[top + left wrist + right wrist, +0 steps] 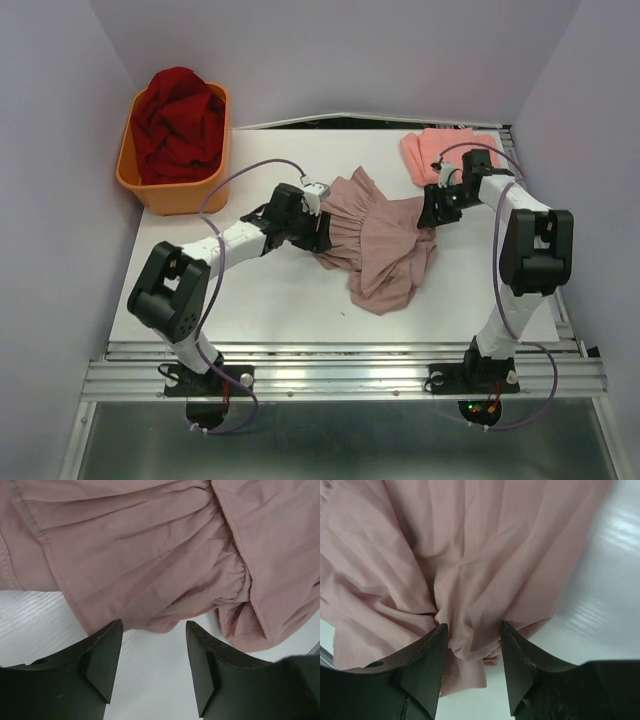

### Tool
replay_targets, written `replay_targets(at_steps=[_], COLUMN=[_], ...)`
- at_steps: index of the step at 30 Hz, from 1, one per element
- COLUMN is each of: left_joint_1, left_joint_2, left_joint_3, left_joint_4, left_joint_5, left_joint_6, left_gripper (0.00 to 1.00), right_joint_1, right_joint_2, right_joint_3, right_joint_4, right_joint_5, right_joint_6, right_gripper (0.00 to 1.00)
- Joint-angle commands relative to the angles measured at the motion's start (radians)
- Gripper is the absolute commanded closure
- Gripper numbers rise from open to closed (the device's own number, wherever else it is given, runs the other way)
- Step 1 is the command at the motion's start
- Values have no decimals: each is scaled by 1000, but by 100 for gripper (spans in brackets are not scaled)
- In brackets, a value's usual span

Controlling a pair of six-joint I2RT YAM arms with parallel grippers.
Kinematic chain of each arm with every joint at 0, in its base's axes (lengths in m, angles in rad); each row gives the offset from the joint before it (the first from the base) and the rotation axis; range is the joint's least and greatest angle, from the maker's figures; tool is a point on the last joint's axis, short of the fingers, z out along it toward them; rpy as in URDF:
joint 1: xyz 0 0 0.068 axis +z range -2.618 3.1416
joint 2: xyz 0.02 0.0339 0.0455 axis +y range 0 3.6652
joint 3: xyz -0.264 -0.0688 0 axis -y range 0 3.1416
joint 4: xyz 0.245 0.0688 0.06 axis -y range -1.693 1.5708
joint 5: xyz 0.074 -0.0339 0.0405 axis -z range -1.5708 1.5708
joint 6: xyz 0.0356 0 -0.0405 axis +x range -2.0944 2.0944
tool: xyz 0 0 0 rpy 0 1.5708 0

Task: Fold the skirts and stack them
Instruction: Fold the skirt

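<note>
While the dusty mauve skirt [385, 255] lies crumpled at the centre of the white table [260, 290] in the overhead view, both arms reach in on it from either side. Its gathered ruffle fans out toward the left and upper middle of the frame and its smoother body lies to the right.

The left gripper [154, 625] sits at the skirt's left edge. In its wrist view the two dark fingers [105, 655] rise from the bottom of the frame, set moderately wide apart, with only bare table between them. The skirt's gathered seam and hem fill the upper part of that frame, just beyond the fingertips. This gripper holds nothing.

The right gripper [474, 627] is at the skirt's right side, just below the salmon-pink skirt [435, 155]. That one lies folded flat in the upper right corner of the table, apart from the mauve one. In the right wrist view the fingers [517, 655] stand partly apart and straddle a bunched fold of mauve cloth. The cloth fills the gap and touches the left-hand finger near its tip, but the jaws are not pressed tight on it.

An orange tub [128, 170] stands at the upper left of the overhead frame, at the table's corner, heaped with dark red cloth [180, 125].
</note>
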Motion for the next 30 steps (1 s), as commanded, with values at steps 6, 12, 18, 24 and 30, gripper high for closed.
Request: replay_targets(at_steps=[6,12,18,24,30], left_joint_1=[54,171,199,93,-313], left_joint_2=[238,353,251,-231,-493], left_joint_3=[240,485,478,169,-123], left_joint_4=[44,-66,-148,-122,-103], left_joint_5=[-16,-15,18,-92,-362], left_joint_6=[36,155,364,664,689], left_gripper=[40,44,34,26,27], right_joint_1=[15,108,187,187,187], right_joint_2=[35,-34,-114,-310,-462], right_joint_3=[-131,-304,-397,-355,-291], right_joint_4=[-3,40,80,-42,-35], right_joint_5=[-80,-175,-226,-212,-124], right_joint_6=[-10,88,182,136,139], right_gripper=[59,78,75,62,60])
